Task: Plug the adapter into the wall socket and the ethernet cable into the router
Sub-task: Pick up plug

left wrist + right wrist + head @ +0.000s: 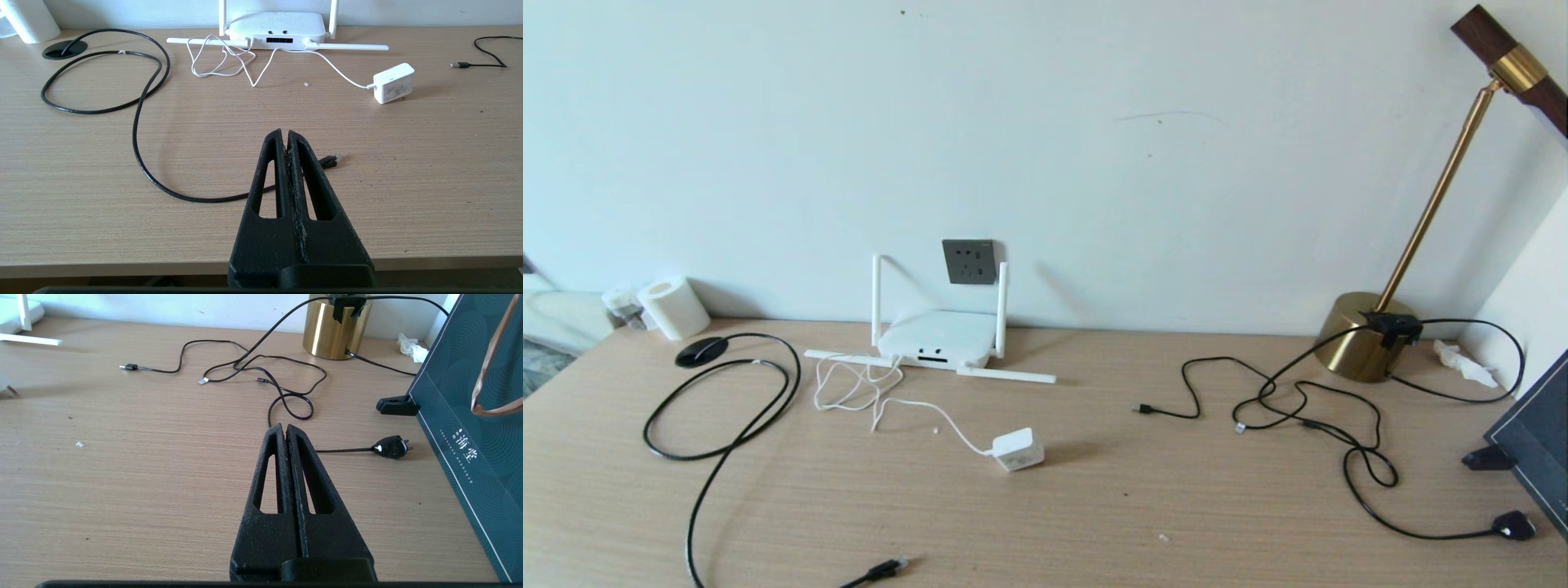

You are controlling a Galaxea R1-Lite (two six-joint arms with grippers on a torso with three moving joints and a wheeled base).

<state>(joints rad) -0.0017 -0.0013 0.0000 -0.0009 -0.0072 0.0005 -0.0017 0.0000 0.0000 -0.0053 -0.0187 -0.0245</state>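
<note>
We see the left tool (286,134), a black two-fingered wedge, hanging low over the near edge of the pale wood-grain tabletop (408,183) with its fingers pressed together and nothing between them. Just beyond its tips lies the clear clip plug of the long, thick black ethernet cable (333,160), whose run passes behind the tool and sweeps away in a wide loop toward a round black grommet (64,49) at the tabletop's far side. Farther ahead of the tool, and to one side, the small white cube-shaped adapter (393,83) rests on the tabletop, its thin white cord (253,69) trailing back in loose coils to the flat white router with stick antennas (278,27), which stands against the wall. Above the router we note the dark grey square wall socket (969,261), unoccupied.

The right tool (286,428) likewise hovers over the tabletop's near edge, fingers closed flat on each other and empty. Just ahead of it lie thin black cables (286,392) in a tangle, one ending in a black mains plug (390,447). Beyond stand a brass lamp base (335,332) and, beside the tool, a dark teal printed box (470,416).
</note>
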